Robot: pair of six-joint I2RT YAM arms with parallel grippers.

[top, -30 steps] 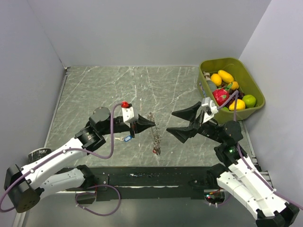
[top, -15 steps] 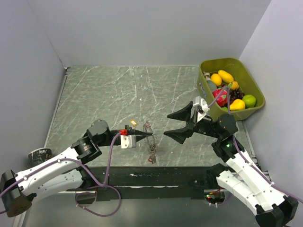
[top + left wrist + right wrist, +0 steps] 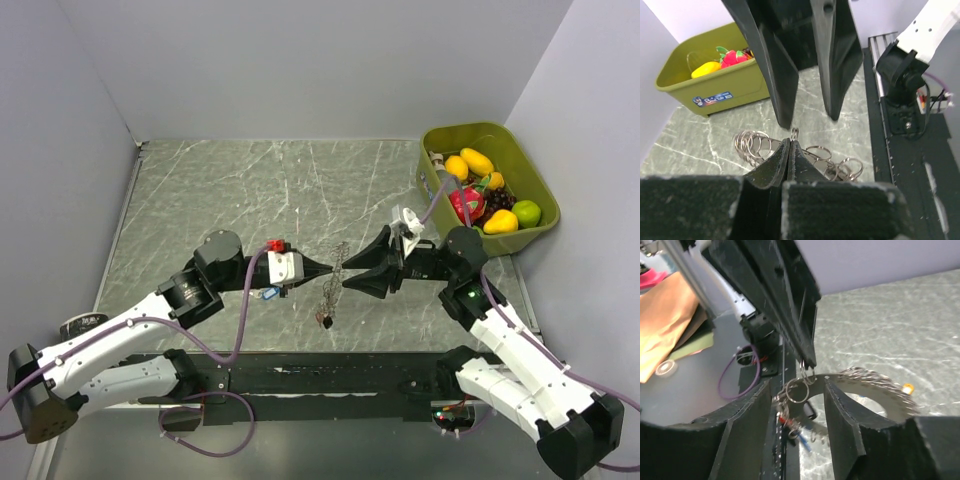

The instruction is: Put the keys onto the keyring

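Observation:
My left gripper [image 3: 326, 270] is shut on a small loop [image 3: 795, 132] of the keyring [image 3: 334, 268], which hangs from its tips above the table. The ring's grey band with its beaded rim [image 3: 875, 379] curves behind my right fingers. Keys [image 3: 322, 320] dangle from the ring's low end; red and blue ones [image 3: 790, 422] look blurred. A blue key [image 3: 268, 293] lies on the table under my left wrist. My right gripper [image 3: 350, 279] faces the left one, jaws apart on either side of the small loops [image 3: 799, 389], touching neither side.
An olive bin [image 3: 530, 175] of coloured fruit stands at the back right, also in the left wrist view [image 3: 715, 85]. The black base rail [image 3: 320, 375] runs along the near edge. Grey walls close off the left, back and right.
My left gripper has stayed nearly in place and still holds the keyring. My right gripper has moved left to meet it, and its jaws have narrowed around the ring's loops.

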